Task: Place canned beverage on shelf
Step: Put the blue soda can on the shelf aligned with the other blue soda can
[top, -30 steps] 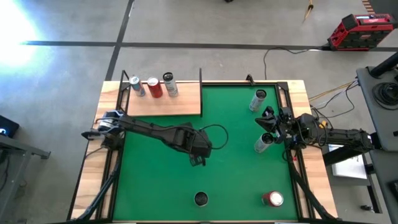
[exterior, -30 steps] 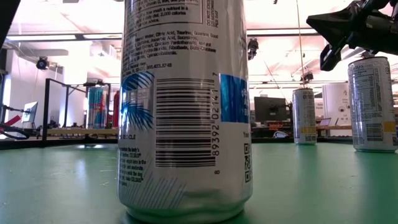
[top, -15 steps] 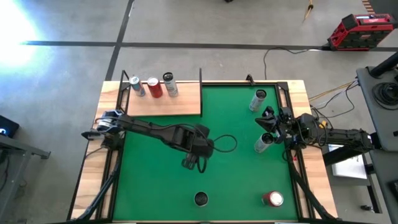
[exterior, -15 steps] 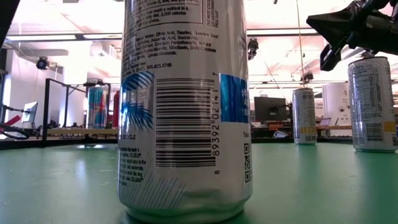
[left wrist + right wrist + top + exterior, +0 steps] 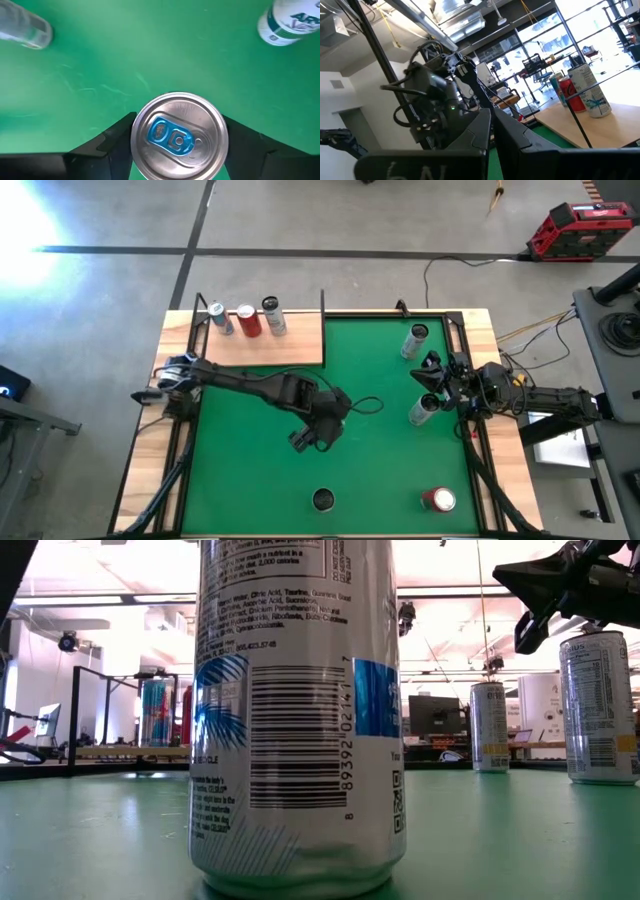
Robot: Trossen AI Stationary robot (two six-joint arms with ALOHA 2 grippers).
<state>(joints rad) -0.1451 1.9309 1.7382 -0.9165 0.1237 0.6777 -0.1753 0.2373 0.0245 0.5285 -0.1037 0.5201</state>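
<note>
The left gripper (image 5: 312, 439) has its fingers parted, straddling a silver can (image 5: 179, 136) seen top-down in the wrist view (the overhead hides that can under the gripper). The right gripper (image 5: 433, 373), shut and empty, waits beside two cans. The shelf (image 5: 262, 338) carries three cans.

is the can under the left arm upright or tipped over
Upright: the can shows its round lid and blue tab from above, and is held between the left gripper's fingers above the green mat.
</note>
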